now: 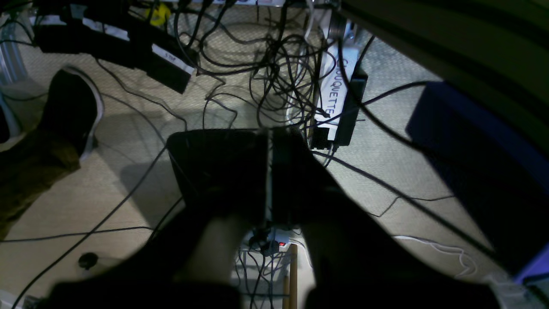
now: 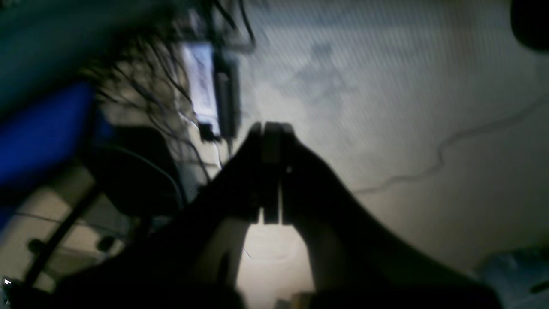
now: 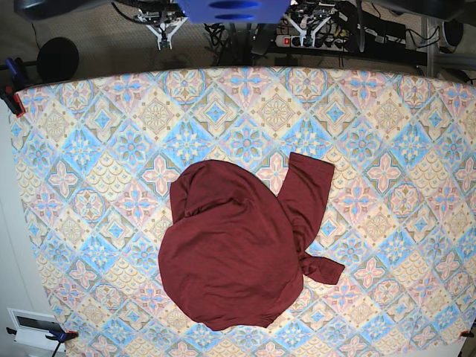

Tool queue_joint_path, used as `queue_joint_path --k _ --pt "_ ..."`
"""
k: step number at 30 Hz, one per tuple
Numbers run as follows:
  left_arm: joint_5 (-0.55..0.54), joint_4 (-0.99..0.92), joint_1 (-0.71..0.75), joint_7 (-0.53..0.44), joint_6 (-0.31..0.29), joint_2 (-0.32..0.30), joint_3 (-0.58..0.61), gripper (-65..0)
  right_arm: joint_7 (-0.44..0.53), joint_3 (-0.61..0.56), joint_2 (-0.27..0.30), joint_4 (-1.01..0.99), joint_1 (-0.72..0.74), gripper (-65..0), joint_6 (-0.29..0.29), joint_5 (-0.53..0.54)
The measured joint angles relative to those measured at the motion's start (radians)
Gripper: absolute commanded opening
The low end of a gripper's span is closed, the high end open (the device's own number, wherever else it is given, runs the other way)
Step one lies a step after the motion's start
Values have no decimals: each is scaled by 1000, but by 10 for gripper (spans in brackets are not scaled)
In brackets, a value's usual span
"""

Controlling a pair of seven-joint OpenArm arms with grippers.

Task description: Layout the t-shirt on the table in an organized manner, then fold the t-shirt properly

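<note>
1. We are seeing the t-shirt (image 3: pixel 234 260) lying bunched in a rounded heap near the middle of the table (image 3: pixel 89 149), one sleeve crossing its right side.
2. We are judging nothing laid out or folded yet.
3. The left gripper (image 1: pixel 269 171) and right gripper (image 2: pixel 271 171) are hanging over the floor, jaws together, holding nothing.

One t-shirt (image 3: pixel 230 260), one table (image 3: pixel 89 149), two grippers (image 1: pixel 269 171) (image 2: pixel 271 171).
</note>
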Motion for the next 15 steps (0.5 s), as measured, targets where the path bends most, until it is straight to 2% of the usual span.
queue_joint_path --k 2,5,9,11,13,15 --pt "0 51 35 -5 0 -5 0 -650 -37 1 31 103 -40 -650 -2 -1" --pt "1 163 102 2 0 -35 1 -650 -36 5 55 263 -102 -650 -11 0" --pt "1 283 175 5 0 -48 1 -650 -67 5 38 414 -202 -650 -2 2" --pt "2 348 220 6 -4 -76 2 -650 -104 0 41 487 -266 -650 16 5" --pt "1 420 272 11 0 -93 4 -650 -109 27 76 569 -311 -650 19 0" --pt "1 499 329 14 0 -108 3 -650 -93 81 109 651 -332 -650 -10 0"
